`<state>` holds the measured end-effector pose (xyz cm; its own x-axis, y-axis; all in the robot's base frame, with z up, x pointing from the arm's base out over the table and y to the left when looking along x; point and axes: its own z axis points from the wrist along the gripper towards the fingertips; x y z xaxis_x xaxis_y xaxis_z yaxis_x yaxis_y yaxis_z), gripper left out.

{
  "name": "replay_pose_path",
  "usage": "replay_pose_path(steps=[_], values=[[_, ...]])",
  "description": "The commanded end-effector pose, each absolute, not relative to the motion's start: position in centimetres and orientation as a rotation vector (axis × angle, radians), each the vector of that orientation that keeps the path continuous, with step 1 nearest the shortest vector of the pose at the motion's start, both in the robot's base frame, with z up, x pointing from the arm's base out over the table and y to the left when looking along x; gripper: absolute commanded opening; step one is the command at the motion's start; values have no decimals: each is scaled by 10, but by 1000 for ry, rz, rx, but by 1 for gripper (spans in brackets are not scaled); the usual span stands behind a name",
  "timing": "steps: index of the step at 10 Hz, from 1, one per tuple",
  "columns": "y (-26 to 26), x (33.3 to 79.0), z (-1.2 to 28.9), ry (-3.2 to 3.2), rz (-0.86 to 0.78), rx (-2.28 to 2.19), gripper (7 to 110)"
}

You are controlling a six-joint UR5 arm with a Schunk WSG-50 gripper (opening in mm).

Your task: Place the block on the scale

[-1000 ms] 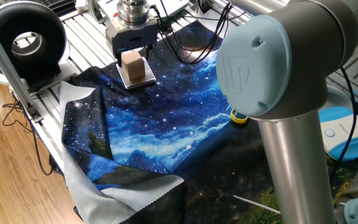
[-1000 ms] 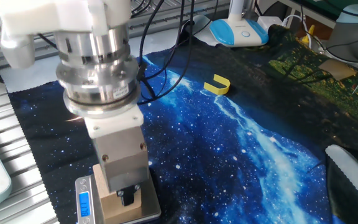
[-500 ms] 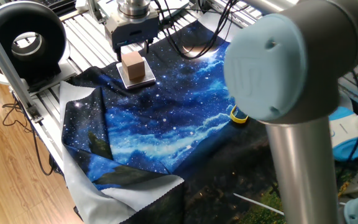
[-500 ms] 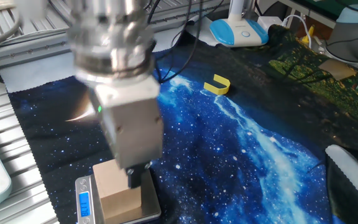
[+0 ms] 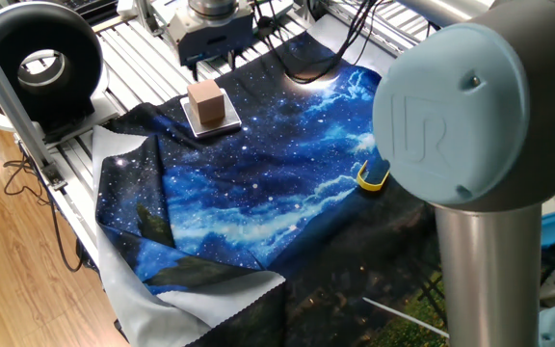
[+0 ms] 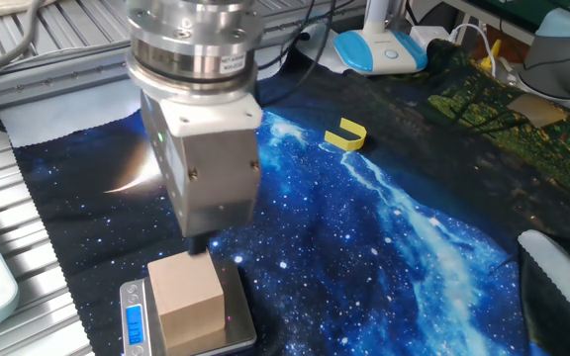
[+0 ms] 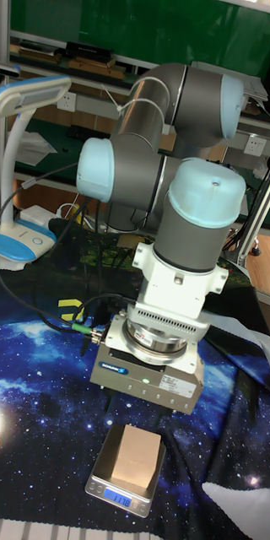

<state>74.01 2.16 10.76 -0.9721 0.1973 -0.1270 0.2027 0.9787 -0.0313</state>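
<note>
The block (image 5: 205, 99) (image 6: 186, 302) (image 7: 135, 454), a tan wooden cube, rests on the scale (image 5: 227, 124) (image 6: 135, 322) (image 7: 116, 498), whose blue display strip is lit. My gripper (image 6: 201, 245) (image 5: 210, 64) hangs just above and slightly behind the block, apart from it and holding nothing. Its dark fingers peek out below the grey body in the other fixed view. In the tall fixed view the fingers show just above the block.
A blue galaxy cloth (image 5: 258, 193) covers the table, folded over at its near corner. A yellow clip (image 6: 346, 134) (image 5: 369, 178) lies mid-cloth. A white-and-blue lamp base (image 6: 379, 49) stands at the back. A black round fan (image 5: 41, 63) sits beside the metal rails.
The gripper has let go of the block and risen off it. The block stays on the scale.
</note>
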Motion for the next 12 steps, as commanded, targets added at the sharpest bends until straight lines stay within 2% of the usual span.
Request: replay_pose_path(steps=[1,7,8,12], values=[[12,751,105,2978,-88,310,22],[2,729,111,2977,-70,270,22],[4,725,112,2981,-65,275,7],[4,705,116,3013,-81,256,7]])
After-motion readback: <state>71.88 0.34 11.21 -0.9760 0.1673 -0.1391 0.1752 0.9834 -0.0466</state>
